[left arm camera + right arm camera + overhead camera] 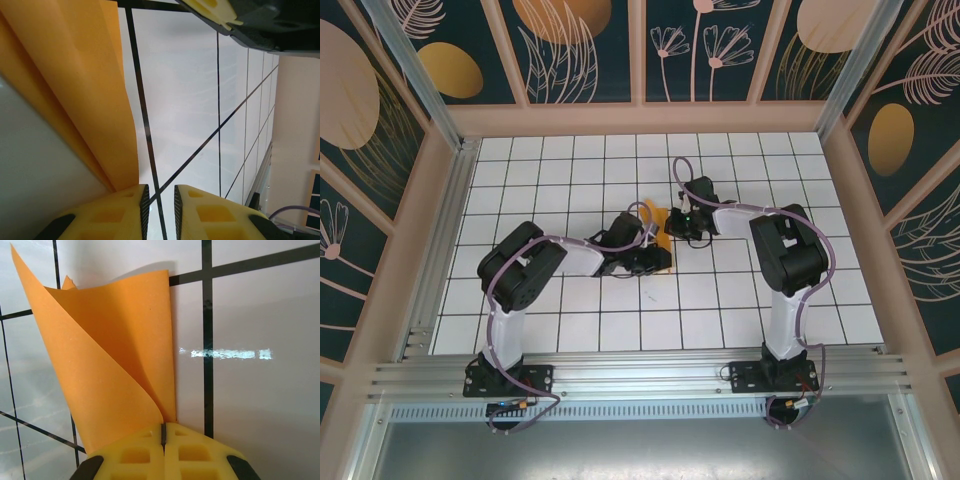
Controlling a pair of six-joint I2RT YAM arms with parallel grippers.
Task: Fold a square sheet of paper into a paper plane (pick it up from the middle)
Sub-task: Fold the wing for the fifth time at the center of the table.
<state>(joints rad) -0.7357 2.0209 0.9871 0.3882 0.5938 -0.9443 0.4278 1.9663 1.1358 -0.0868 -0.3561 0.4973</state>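
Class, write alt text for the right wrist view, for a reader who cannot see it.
The right tool, its yellow fingers shut, pinches a curled orange sheet of paper that rises above it in the picture. Behind lies a white table with black grid lines.

The square sheet of paper [662,238] stands bent upward near the middle of the worktop [570,160], between both arms. The left fingers [120,212] sit over its near end, and the right fingers [195,455] pinch its right side.
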